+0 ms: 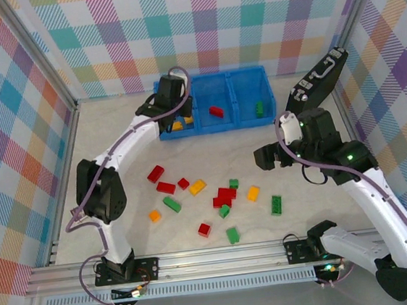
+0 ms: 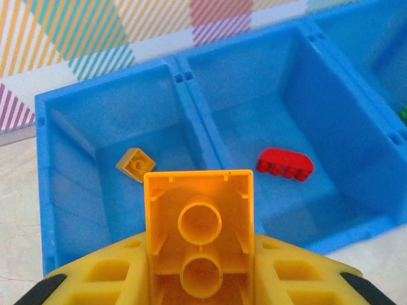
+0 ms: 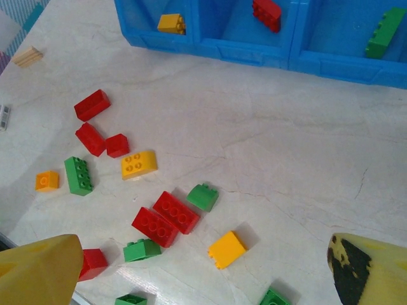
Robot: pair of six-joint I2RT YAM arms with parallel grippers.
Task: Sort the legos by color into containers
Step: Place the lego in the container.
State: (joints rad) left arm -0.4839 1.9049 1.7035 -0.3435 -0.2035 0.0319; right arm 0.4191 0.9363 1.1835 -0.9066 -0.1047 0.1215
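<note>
The left gripper (image 1: 171, 101), clamped on an orange-yellow brick (image 2: 198, 235), hangs over the left compartment (image 2: 73, 171) of the blue bin (image 1: 242, 72). Loose legos (image 1: 226, 194) lie scattered mid-desk (image 1: 210, 148). To their right the right gripper (image 1: 269, 157) hovers, fingers wide apart, holding nothing.
</note>
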